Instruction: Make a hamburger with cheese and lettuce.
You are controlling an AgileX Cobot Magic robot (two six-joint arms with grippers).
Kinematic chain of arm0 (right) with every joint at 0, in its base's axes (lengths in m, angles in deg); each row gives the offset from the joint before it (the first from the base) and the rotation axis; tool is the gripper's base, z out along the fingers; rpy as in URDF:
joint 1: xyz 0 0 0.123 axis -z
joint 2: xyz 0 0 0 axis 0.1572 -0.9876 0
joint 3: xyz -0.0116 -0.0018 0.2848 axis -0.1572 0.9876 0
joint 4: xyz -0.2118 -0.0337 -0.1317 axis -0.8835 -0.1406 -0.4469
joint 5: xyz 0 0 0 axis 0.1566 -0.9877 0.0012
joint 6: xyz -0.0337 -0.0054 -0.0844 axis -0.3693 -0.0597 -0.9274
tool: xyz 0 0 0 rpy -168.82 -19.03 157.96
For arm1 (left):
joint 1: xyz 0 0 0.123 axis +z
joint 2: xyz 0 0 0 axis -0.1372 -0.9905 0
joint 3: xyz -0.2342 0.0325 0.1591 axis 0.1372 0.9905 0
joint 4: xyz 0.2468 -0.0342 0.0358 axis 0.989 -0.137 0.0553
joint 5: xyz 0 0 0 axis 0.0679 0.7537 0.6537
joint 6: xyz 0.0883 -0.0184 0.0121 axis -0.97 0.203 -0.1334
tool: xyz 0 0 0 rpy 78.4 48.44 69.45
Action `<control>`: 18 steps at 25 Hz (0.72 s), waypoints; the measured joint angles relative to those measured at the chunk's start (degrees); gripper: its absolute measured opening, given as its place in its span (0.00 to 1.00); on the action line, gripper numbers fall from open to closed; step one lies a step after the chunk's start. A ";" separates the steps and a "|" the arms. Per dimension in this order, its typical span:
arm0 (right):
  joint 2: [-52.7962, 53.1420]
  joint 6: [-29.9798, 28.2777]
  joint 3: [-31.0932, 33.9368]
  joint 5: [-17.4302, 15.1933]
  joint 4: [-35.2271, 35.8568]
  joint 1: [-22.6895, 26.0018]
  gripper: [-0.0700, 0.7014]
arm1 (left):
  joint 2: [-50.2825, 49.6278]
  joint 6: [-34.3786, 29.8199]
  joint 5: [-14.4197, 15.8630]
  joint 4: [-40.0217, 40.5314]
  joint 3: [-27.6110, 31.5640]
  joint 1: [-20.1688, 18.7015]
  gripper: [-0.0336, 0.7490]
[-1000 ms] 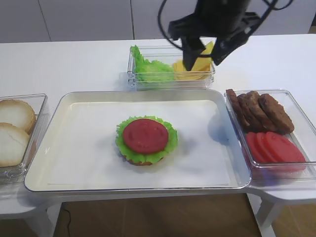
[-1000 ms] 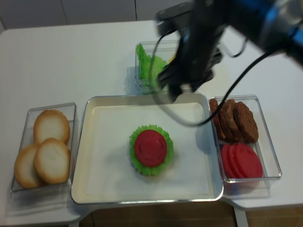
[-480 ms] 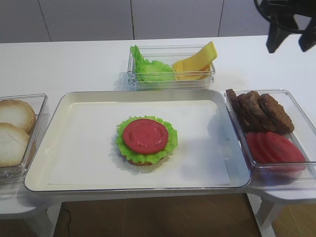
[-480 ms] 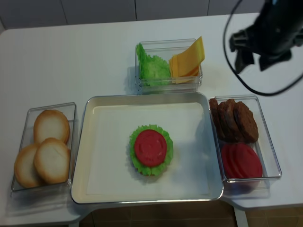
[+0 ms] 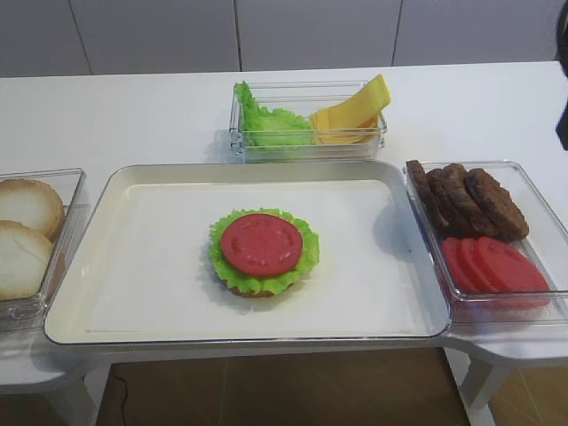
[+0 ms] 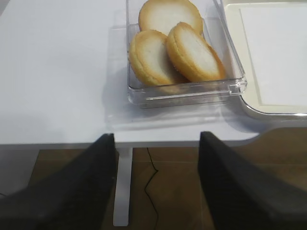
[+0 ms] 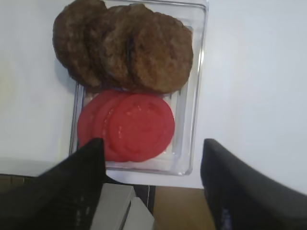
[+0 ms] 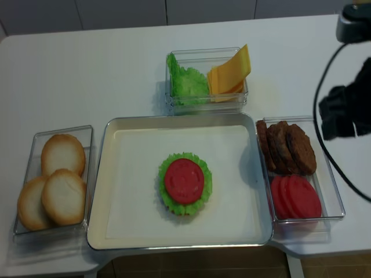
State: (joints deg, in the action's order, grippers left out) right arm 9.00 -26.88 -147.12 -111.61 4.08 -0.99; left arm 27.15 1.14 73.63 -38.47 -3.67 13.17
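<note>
- Hamburger (image 5: 263, 253) – tan bun base, frilly green leaf, round red tomato slice on top – sits mid of the shallow cream metal tray (image 5: 133, 191).
- Lettuce (image 5: 266, 124), bright green ruffled leaves, in left half of clear plastic box behind tray; cheese (image 5: 355, 111), yellow-orange square slices, leaning in right half of same box.
- Clear box right of tray: brown patties (image 8: 287, 145) at back, red tomato slices (image 8: 297, 197) in front.
- Clear box left of tray: pale bun halves (image 8: 55, 185).
- Right gripper (image 7: 153, 187) – above patty/tomato box, fingers spread wide, nothing between them.
- Left gripper (image 6: 157, 182) – over white tabletop (image 6: 53, 72) edge near bun box, fingers apart, holding nothing.
</note>
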 joint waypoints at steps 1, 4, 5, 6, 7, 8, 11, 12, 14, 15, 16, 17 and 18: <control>1.87 0.00 1.32 0.04 -0.24 0.00 0.72 | 0.00 0.00 0.00 0.00 0.00 0.00 0.56; 8.79 0.14 5.57 0.14 -0.47 0.00 0.72 | 0.00 0.00 0.00 0.00 0.00 0.00 0.56; 10.76 0.55 7.07 0.14 -0.47 0.00 0.72 | 0.00 0.00 0.00 0.00 0.00 0.00 0.56; 13.07 1.05 8.50 0.14 -0.47 0.00 0.72 | 0.00 0.00 0.00 0.00 0.00 0.00 0.56; 15.50 1.65 9.95 0.14 -0.47 0.00 0.72 | 0.00 0.00 0.00 0.00 0.00 0.00 0.56; 17.54 2.35 11.22 0.14 -0.47 0.00 0.72 | 0.00 0.00 0.00 0.00 0.00 0.00 0.56; 25.38 4.88 15.15 -0.09 -0.47 0.00 0.72 | 0.00 0.00 0.00 0.00 0.00 0.00 0.56; 27.62 5.22 16.29 -0.35 -0.47 0.00 0.72 | 0.00 0.00 0.00 0.00 0.00 0.00 0.56; 32.98 5.51 17.67 -1.26 -0.47 0.00 0.72 | 0.00 0.00 0.00 0.00 0.00 0.00 0.56; 35.13 5.65 17.85 -1.72 -0.47 0.00 0.72 | 0.00 0.00 0.00 0.00 0.00 0.00 0.56; 37.57 5.65 17.96 -2.00 -0.47 0.00 0.72 | 0.00 0.00 0.00 0.00 0.00 0.00 0.56; 39.86 5.65 18.10 -2.27 -0.47 0.00 0.72 | 0.00 0.00 0.00 0.00 0.00 0.00 0.56; 41.91 5.65 18.10 -2.37 -0.60 0.00 0.72 | 0.00 0.00 0.00 0.00 0.00 0.00 0.56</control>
State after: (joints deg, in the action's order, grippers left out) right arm 50.91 -21.23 -129.02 -113.99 3.49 -0.99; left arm 27.15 1.14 73.63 -38.47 -3.67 13.17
